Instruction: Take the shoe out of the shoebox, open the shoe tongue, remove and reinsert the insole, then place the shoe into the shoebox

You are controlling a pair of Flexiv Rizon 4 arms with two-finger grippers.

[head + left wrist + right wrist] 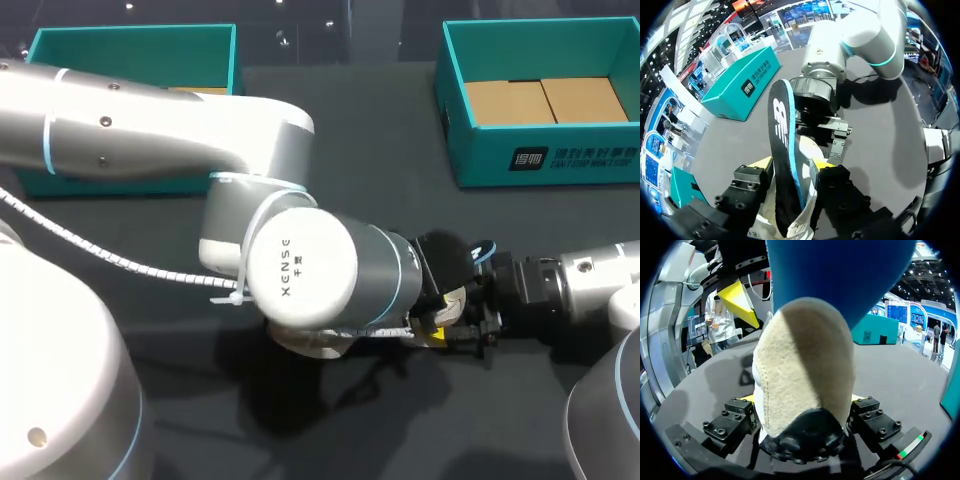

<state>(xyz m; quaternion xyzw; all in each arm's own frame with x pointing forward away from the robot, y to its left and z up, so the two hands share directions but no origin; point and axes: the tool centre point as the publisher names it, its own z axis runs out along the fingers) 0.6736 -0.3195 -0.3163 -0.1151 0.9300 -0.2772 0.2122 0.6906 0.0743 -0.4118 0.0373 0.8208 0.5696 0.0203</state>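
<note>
Fingers (762, 162) of the left gripper (791, 164) are clamped on the insole (781, 140); its length is stood over the shoe (805, 365). That shoe is clenched by the right gripper (804, 402).

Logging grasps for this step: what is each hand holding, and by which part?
Left hand pinches the insole across its faces, near its lower end. Right hand grips the shoe by its two sides, at its beige end.

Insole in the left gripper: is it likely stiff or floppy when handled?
Probably bendy but springy: the insole curves gently above the left gripper without drooping. It looks thin, so likely light. The thin edge may twist in the pinch while the right gripper holds the shoe.
</note>
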